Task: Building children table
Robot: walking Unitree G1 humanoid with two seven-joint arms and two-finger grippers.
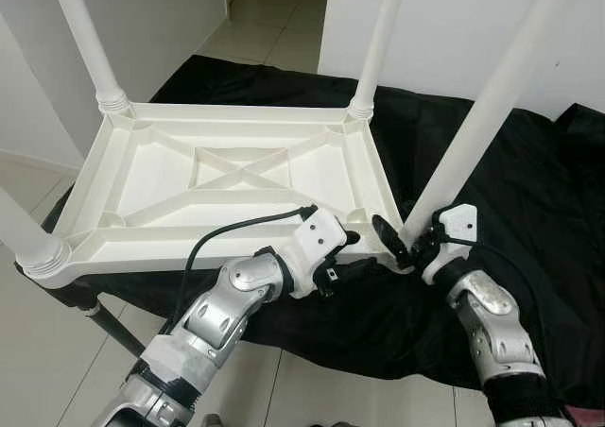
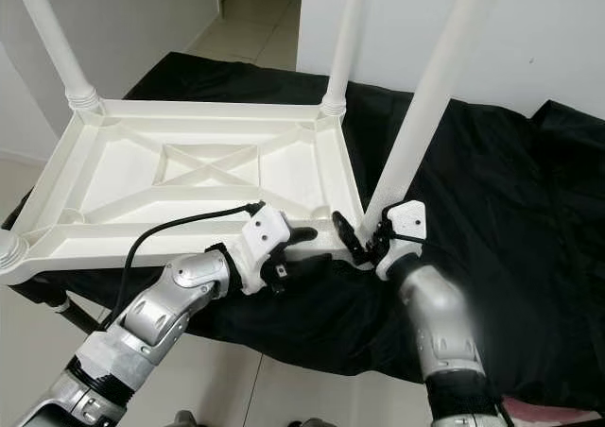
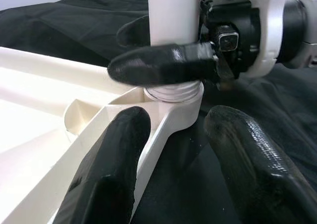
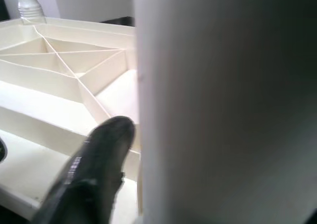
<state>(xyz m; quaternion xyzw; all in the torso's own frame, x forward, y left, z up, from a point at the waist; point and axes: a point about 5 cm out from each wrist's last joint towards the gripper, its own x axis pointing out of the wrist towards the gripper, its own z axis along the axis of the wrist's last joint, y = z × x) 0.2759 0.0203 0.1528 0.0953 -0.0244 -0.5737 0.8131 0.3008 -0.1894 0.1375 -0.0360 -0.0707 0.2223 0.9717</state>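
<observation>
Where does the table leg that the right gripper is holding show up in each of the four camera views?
Left eye view: table leg slants up on the right.
Right eye view: right of centre.
Left wrist view: upright at top centre, held by the right gripper.
Right wrist view: close, blurred, covering the right.
Shared landmark: ribbed white tabletop underside.
</observation>
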